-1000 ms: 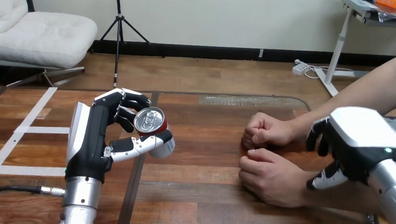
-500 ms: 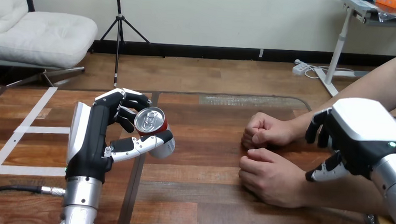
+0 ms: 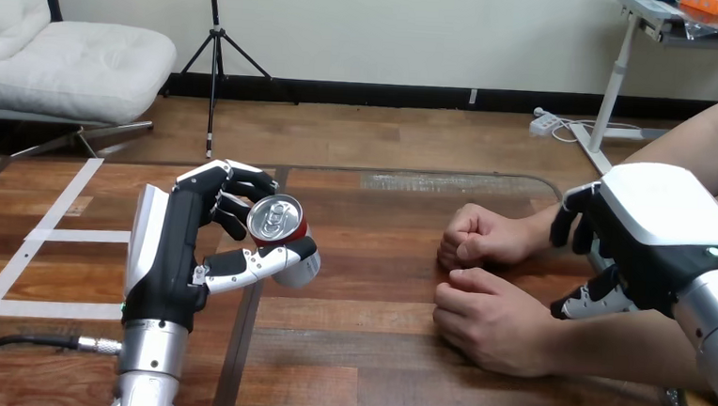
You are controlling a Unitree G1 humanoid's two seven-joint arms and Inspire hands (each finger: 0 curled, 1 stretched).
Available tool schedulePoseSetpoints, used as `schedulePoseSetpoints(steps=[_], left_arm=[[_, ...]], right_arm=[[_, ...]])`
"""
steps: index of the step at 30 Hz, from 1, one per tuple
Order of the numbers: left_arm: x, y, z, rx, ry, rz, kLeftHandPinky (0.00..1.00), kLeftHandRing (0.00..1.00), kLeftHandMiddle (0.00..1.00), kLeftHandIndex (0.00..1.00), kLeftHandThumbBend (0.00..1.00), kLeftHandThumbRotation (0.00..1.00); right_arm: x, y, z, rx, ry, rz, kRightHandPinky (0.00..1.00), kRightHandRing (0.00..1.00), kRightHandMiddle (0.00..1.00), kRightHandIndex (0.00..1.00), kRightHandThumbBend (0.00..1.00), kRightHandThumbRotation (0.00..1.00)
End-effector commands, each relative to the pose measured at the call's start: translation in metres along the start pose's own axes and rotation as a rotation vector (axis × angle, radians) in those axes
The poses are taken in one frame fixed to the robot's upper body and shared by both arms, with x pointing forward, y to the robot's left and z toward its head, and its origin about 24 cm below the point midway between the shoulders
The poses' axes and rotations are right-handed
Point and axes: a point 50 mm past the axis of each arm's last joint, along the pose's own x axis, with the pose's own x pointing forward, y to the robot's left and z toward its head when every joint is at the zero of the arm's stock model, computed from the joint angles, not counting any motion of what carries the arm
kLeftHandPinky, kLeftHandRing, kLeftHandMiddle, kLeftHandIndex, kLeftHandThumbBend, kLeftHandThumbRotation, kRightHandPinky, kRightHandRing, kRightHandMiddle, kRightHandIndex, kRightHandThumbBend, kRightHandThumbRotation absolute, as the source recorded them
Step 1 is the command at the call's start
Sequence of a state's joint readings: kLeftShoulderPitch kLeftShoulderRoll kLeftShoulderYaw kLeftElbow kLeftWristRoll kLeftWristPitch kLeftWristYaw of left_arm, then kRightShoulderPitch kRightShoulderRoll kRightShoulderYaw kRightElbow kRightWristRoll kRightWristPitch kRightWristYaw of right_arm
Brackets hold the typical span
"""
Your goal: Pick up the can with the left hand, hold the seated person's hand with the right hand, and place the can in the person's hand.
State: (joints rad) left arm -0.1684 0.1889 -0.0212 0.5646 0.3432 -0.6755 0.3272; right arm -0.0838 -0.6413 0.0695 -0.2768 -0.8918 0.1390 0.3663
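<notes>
Across the wooden table point(image 3: 374, 355), I judge the pickup done and the hand-hold step in hand. The person's upper hand point(image 3: 485, 237) and lower hand point(image 3: 489, 319) rest as fists, just beside each other. My right hand point(image 3: 655, 231) hangs over their wrists, back up; it does not grip one yet. Next it needs a sure hold there. My left hand point(image 3: 188, 249) stands upright, fingers and thumb clamped on the tilted can point(image 3: 277, 222), well apart from the fists.
</notes>
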Motion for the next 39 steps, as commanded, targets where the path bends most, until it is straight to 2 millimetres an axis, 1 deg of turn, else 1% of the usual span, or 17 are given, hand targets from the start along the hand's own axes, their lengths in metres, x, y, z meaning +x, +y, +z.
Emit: schedulePoseSetpoints(steps=[1,10,17,20,30,39], left_arm=[[0.027,0.001,0.020,-0.023,-0.112,0.035,0.35,0.40,0.48,0.52,0.69,0.00],[0.026,0.002,0.020,-0.016,-0.115,0.035,0.35,0.41,0.48,0.53,0.69,0.00],[0.026,0.003,0.019,-0.013,-0.112,0.036,0.35,0.41,0.48,0.53,0.69,0.00],[0.026,0.004,0.019,-0.010,-0.110,0.038,0.35,0.41,0.48,0.53,0.69,0.00],[0.025,0.005,0.019,-0.014,-0.112,0.041,0.36,0.41,0.48,0.52,0.70,0.00],[0.024,0.007,0.019,-0.024,-0.110,0.042,0.36,0.41,0.48,0.52,0.69,0.00]], right_arm=[[0.002,-0.024,0.001,-0.068,-0.017,-0.082,0.44,0.52,0.56,0.58,0.88,0.00],[0.002,-0.019,0.001,-0.094,0.002,-0.021,0.46,0.55,0.60,0.62,0.89,0.00],[0.003,-0.016,0.001,-0.102,0.017,0.007,0.47,0.56,0.61,0.64,0.90,0.00],[0.003,-0.014,0.001,-0.096,0.023,0.024,0.49,0.57,0.63,0.65,0.91,0.00],[0.007,-0.009,-0.001,-0.093,0.046,0.090,0.56,0.63,0.68,0.70,0.88,0.00],[0.011,-0.002,-0.003,-0.102,0.057,0.130,0.57,0.65,0.70,0.70,0.88,0.00]])
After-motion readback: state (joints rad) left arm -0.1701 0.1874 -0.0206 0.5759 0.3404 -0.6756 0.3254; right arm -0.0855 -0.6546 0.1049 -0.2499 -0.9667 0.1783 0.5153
